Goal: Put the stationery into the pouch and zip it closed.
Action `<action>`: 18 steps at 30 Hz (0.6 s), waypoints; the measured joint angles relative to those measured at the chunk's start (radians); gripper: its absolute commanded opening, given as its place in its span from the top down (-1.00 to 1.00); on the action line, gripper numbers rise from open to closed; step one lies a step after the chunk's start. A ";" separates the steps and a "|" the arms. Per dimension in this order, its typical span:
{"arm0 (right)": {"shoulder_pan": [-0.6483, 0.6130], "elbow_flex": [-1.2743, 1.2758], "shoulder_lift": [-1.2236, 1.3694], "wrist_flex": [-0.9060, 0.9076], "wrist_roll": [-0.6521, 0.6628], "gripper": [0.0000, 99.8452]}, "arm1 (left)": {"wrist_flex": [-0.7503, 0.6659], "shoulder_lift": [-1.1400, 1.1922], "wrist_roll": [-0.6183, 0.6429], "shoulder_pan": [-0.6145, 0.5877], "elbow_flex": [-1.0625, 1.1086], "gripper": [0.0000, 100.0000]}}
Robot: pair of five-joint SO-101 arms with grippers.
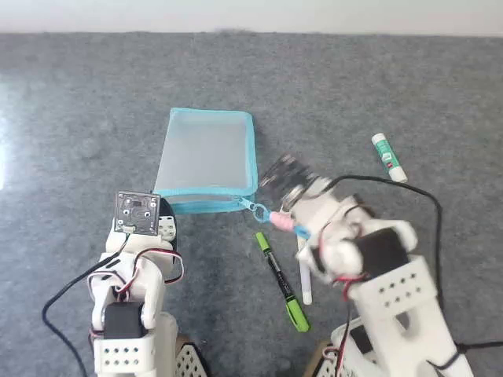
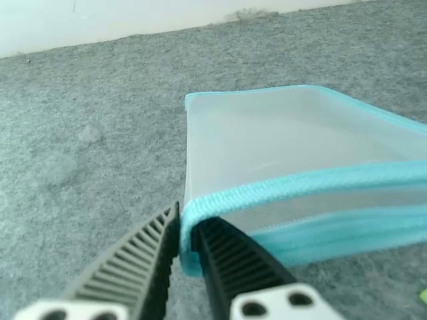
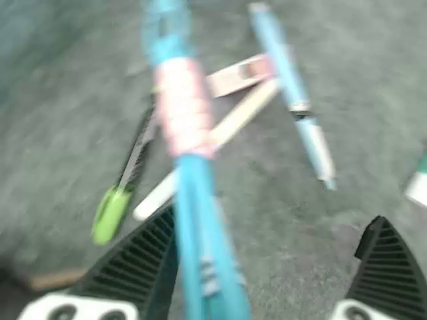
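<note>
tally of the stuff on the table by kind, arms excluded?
Pouch: 1
Pens: 3 (green pen, white pen, light blue pen)
Glue stick: 1
Total: 5

pouch (image 1: 206, 157): centre; marker (image 1: 280, 279): in front-right of pouch; glue stick (image 1: 389, 157): right, well apart

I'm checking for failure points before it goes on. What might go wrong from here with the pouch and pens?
1. The left gripper pinches only the corner of the translucent, turquoise-edged pouch; a pull might slip it free.
2. The green-capped black pen and white pen lie close together by the open right gripper, so grabbing one may nudge the other.
</note>
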 measured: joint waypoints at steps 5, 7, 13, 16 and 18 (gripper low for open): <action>-0.296 0.000 -0.123 0.069 0.002 0.22 | 0.000 0.000 0.000 0.000 0.000 0.98; -0.334 0.000 -0.153 0.074 -0.017 0.12 | 0.000 0.000 0.000 0.000 0.000 0.98; -0.347 0.000 -0.161 0.074 -0.041 -0.39 | 0.000 0.000 0.000 0.000 0.000 0.98; -0.334 0.000 -0.161 0.074 -0.041 -0.37 | 0.000 0.000 0.000 0.000 0.000 0.98; -0.267 0.006 -0.150 0.066 -0.041 -0.32 | 0.000 0.000 0.000 0.000 0.000 0.98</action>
